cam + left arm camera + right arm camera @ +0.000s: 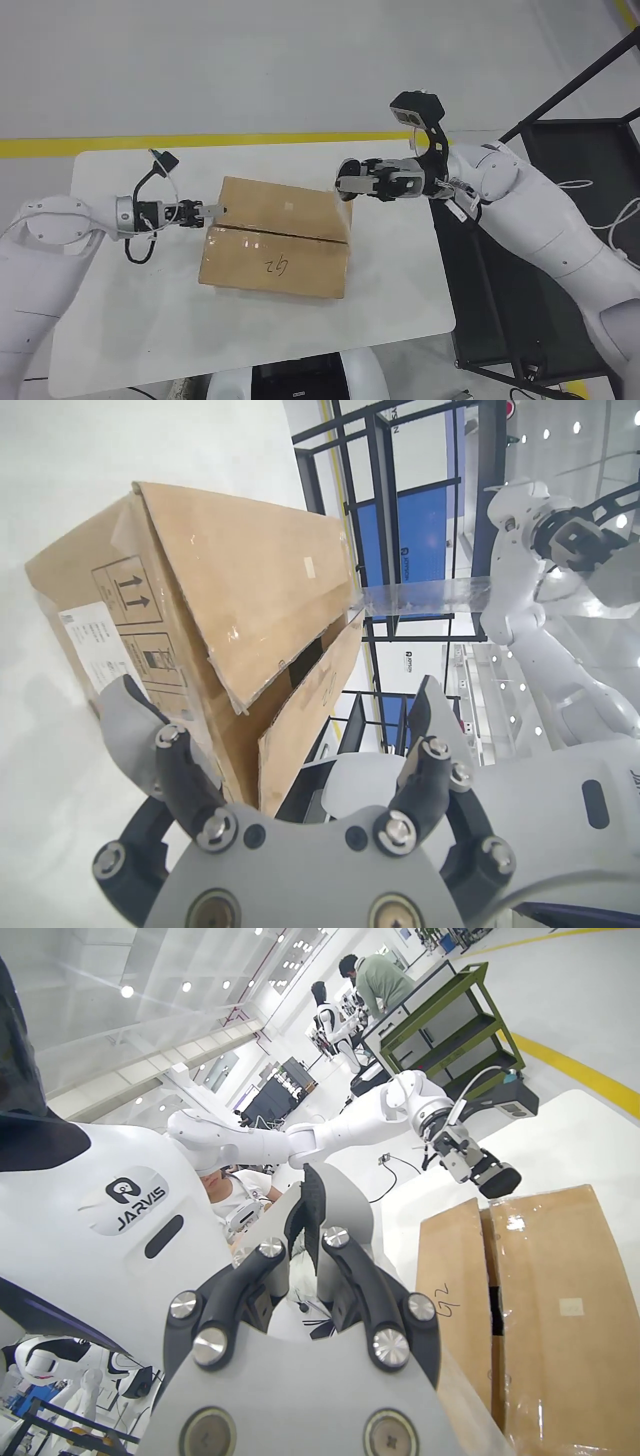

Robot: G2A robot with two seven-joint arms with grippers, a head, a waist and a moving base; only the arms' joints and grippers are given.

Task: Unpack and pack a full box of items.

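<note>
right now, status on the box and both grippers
Left gripper open at end of box. Right gripper shut on tape strip stretched from box. Top flaps slightly apart.

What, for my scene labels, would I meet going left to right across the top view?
left hand → cardboard box → right hand, pinching the clear tape strip → black rack

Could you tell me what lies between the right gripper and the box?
A clear tape strip spans from box to right gripper, in the left wrist view.
</note>
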